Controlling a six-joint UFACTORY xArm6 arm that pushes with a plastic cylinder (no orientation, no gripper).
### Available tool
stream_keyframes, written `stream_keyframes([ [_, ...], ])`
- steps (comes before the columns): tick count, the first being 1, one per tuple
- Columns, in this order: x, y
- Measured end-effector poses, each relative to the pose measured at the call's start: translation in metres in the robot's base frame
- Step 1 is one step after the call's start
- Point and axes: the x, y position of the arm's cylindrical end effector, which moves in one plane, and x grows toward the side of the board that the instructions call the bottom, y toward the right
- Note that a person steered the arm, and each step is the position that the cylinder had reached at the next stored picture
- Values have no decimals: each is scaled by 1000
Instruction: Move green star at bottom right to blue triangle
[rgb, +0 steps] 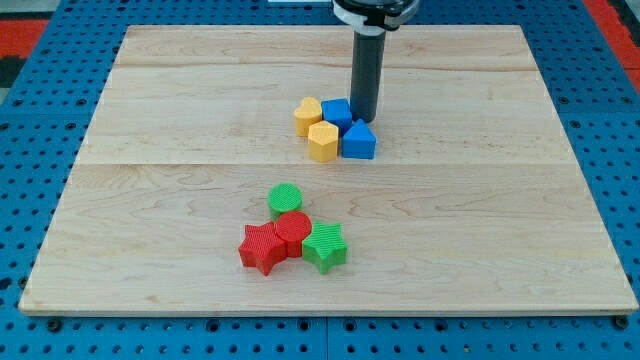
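Standing upright near the top centre of the frame, the dark rod comes down to my tip (364, 117), which rests on the pale wooden board (150, 200); being a bare rod, it grips nothing. My tip sits just beside the upper cluster, against the right edge of the blue cube-like block (337, 111) and right above the blue triangle-topped block (359, 141). To the frame's left of those two lie a yellow hexagonal block (308, 116) and a yellow heart-shaped block (323, 141), all four packed together and touching.

Well apart, in the lower centre of the frame, is a second cluster. The ridged green star block (325, 246) lies at its lower right, touching the red round block (293, 230). A red star block (261, 247) sits at the lower left, and a green round block (285, 200) at the top.
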Motion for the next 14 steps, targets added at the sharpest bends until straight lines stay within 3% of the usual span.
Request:
stream_keyframes([
  [2,50,52],
  [5,80,50],
  [8,58,-58],
  [11,91,8],
  [12,155,9],
  [14,237,-5],
])
